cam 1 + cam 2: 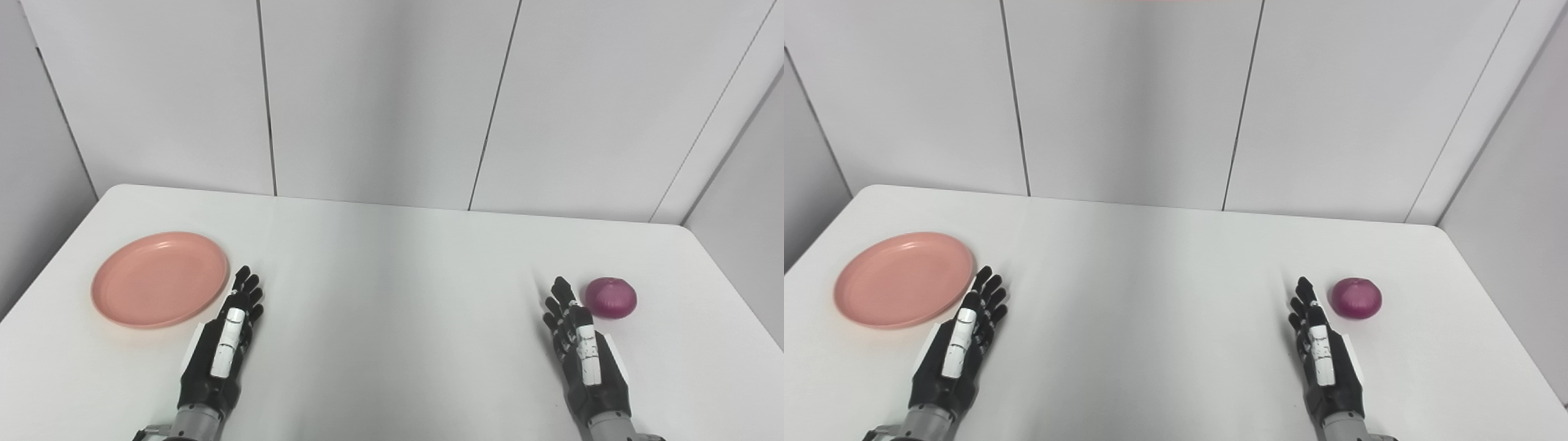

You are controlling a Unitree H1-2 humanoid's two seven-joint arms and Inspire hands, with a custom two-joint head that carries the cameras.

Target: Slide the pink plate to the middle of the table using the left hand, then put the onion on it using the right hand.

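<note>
A pink plate [160, 278] lies empty on the left side of the white table [392, 294]. My left hand [229, 334] rests just to the right of the plate's near rim, fingers stretched out and apart, holding nothing. A purple onion [610, 297] sits on the right side of the table. My right hand [579, 343] lies just left of the onion and a little nearer to me, fingers straight and apart, not touching it.
Grey wall panels [380, 92] stand behind the table's far edge. The table's right edge runs close to the onion, and its left edge close to the plate.
</note>
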